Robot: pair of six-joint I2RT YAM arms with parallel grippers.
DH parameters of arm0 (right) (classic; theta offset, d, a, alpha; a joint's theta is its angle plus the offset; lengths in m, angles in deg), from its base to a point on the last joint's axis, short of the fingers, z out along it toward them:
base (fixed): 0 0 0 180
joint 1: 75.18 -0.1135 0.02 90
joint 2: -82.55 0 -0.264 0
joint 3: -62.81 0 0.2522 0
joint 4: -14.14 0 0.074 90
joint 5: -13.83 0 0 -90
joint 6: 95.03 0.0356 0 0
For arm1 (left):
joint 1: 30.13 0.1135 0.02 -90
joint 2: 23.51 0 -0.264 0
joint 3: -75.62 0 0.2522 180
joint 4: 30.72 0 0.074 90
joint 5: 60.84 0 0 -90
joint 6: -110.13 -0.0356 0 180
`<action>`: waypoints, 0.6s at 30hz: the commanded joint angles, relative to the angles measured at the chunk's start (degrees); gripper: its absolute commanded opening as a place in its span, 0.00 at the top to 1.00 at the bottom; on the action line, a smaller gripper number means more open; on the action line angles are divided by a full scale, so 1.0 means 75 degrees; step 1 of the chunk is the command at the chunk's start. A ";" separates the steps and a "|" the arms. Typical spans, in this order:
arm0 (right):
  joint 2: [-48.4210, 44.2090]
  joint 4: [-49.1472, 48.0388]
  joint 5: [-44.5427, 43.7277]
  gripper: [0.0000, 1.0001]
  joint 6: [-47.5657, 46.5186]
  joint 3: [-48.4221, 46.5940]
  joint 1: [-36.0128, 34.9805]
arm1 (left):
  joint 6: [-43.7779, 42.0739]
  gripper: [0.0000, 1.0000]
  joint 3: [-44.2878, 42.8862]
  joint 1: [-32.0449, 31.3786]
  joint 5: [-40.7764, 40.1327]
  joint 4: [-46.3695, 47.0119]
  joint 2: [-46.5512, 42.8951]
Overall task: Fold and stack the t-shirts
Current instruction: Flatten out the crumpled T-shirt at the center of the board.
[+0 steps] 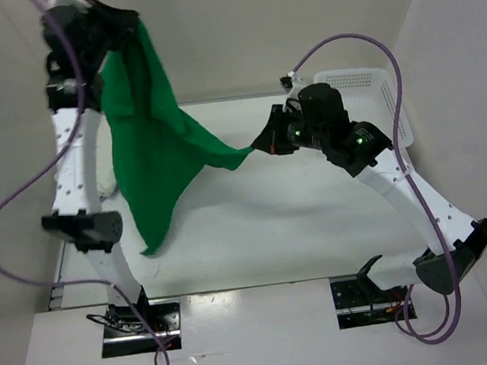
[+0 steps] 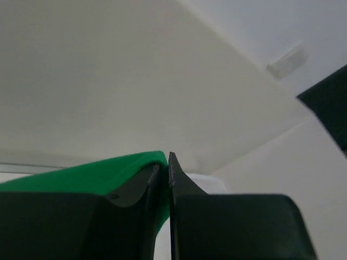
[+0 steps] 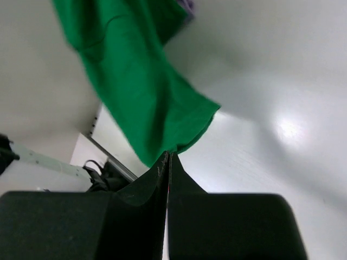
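The bright green t-shirt [image 1: 148, 149] hangs in the air over the left half of the table, stretched between both grippers. High at the back left, my left gripper [image 1: 127, 29] is shut on its upper edge; green cloth [image 2: 81, 176] sits between the fingers and folds over the left finger. My right gripper [image 1: 257, 149] is near the table's middle, shut on one lower corner of the shirt [image 3: 141, 92] and pulling it out to the right. A bit of white cloth [image 1: 106, 186] shows behind the left arm. The lavender t-shirt does not show clearly.
The white perforated basket [image 1: 365, 91] stands at the back right, just behind the right arm. White walls close the table in at the back and both sides. Purple cables loop off both arms.
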 commanded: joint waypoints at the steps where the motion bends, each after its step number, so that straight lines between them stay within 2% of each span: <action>1: -0.0129 -0.0019 -0.0356 1.00 0.0421 0.0739 0.0000 | -0.0685 0.85 -0.1075 -0.0923 0.0113 -0.0975 0.2198; 3: -0.0351 -0.0019 -0.0661 1.00 0.0492 0.1033 0.0000 | -0.0873 0.80 -0.0984 -0.1580 0.0077 -0.0777 0.2729; 6: -0.0516 0.0214 -0.0896 1.00 0.0562 0.1468 0.0071 | -0.1107 0.75 -0.1472 -0.2470 0.0147 -0.0880 0.3877; 8: -0.0599 0.0319 -0.1013 1.00 0.0644 0.1725 0.0071 | -0.1377 0.67 -0.2453 -0.2904 0.0148 -0.1278 0.4629; 10: -0.0681 0.0391 -0.1293 1.00 0.0644 0.2017 0.0141 | -0.1599 0.49 -0.2181 -0.3385 0.0299 -0.1280 0.4456; 11: -0.0681 0.0472 -0.1375 1.00 0.0644 0.2112 0.0222 | -0.1682 0.31 -0.1795 -0.3491 0.0300 -0.1280 0.4223; 12: -0.0681 0.0554 -0.1597 1.00 0.0714 0.2183 0.0223 | -0.1752 0.21 -0.0585 -0.3573 0.0300 -0.1071 0.3907; 14: -0.0763 0.0555 -0.1821 1.00 0.0715 0.2463 0.0397 | -0.1893 0.00 0.0827 -0.3656 0.0429 -0.0696 0.2760; 15: -0.0763 0.0555 -0.1822 1.00 0.0715 0.2580 0.0573 | -0.1975 0.00 0.1483 -0.3656 0.0232 -0.0624 0.2338; 16: -0.0763 0.0555 -0.1717 1.00 0.0715 0.2825 0.0783 | -0.1976 0.00 0.2847 -0.3656 0.0067 -0.0519 0.1359; 18: -0.0833 0.0416 -0.1506 1.00 0.0644 0.3107 0.1565 | -0.1777 0.00 0.4260 -0.3481 -0.0004 -0.0006 0.0300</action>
